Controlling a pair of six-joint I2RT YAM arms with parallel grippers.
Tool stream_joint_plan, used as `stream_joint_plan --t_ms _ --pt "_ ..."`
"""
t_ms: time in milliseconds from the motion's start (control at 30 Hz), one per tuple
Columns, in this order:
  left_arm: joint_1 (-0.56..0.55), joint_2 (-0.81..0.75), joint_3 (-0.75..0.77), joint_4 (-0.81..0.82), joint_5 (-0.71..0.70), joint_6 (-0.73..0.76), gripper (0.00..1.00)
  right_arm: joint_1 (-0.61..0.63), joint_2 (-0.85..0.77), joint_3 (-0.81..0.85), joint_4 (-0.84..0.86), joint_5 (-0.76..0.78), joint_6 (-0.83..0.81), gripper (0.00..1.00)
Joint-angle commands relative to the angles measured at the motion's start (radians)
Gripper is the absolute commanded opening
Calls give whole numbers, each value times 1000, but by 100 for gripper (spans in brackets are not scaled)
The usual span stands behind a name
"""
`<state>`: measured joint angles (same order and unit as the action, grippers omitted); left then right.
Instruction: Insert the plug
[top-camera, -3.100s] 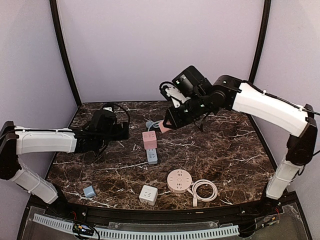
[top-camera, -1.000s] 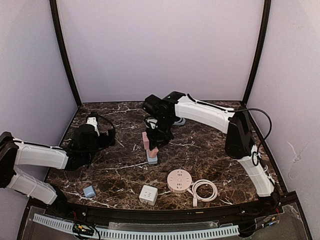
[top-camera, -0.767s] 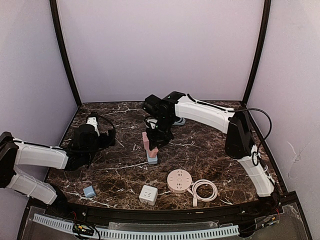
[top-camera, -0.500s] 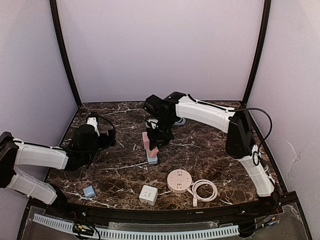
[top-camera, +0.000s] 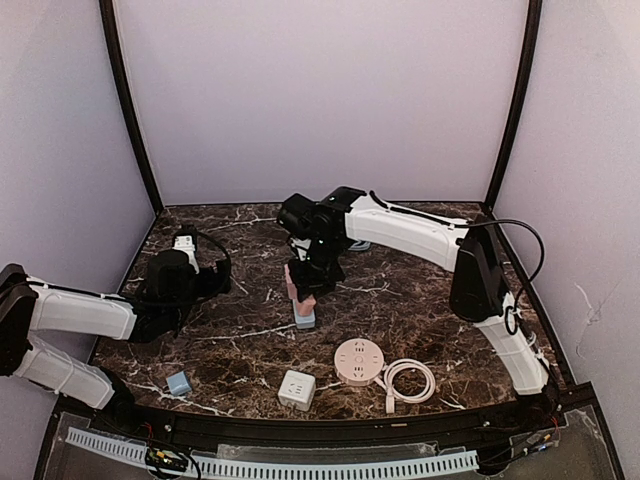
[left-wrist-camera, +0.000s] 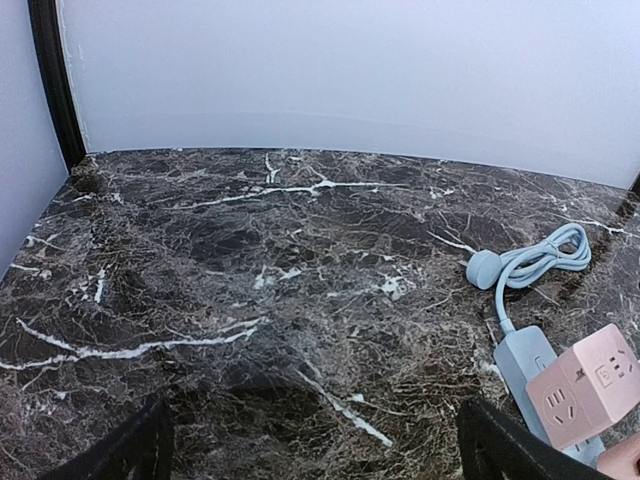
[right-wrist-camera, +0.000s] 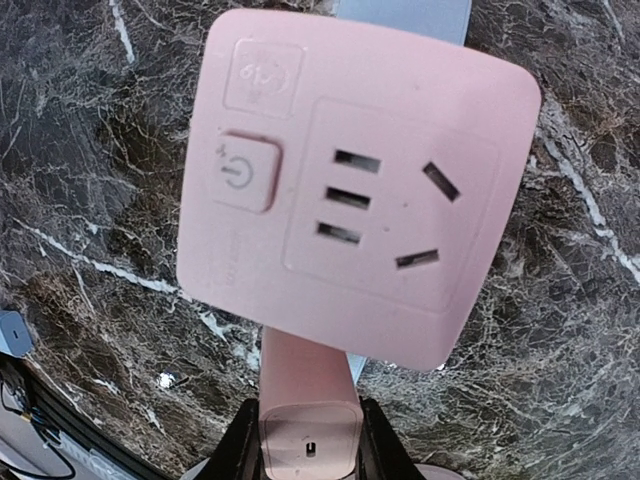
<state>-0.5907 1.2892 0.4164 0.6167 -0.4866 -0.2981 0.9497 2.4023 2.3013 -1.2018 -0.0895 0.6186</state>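
Right gripper (right-wrist-camera: 308, 455) pinches the pink plug (right-wrist-camera: 303, 385) just at the near side of the pink cube (right-wrist-camera: 350, 190), which sits on the blue strip (right-wrist-camera: 400, 12) mid-scene. Risk: the plug could miss the slots (right-wrist-camera: 345, 195), or the push could tip the cube, as nothing braces it. Left gripper (left-wrist-camera: 315, 445) is spread, empty, well left. Only the right wrist shows the slot face and button (right-wrist-camera: 240, 172) up close; only the top view shows the arms' spacing.

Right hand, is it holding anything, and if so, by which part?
Yes. The right hand grips a pink plug by the two sides of its body, at the end nearest the wrist camera.
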Motion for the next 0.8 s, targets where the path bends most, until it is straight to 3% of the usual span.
stream_joint_plan --t_ms 0,267,767 --pt "8 -7 -20 20 13 2 99 -11 41 -2 -147 285 -21 0" --pt "8 8 -18 19 22 -1 99 27 93 67 -134 265 9 0" --pt "8 18 -27 19 34 1 99 79 145 35 -36 310 110 0"
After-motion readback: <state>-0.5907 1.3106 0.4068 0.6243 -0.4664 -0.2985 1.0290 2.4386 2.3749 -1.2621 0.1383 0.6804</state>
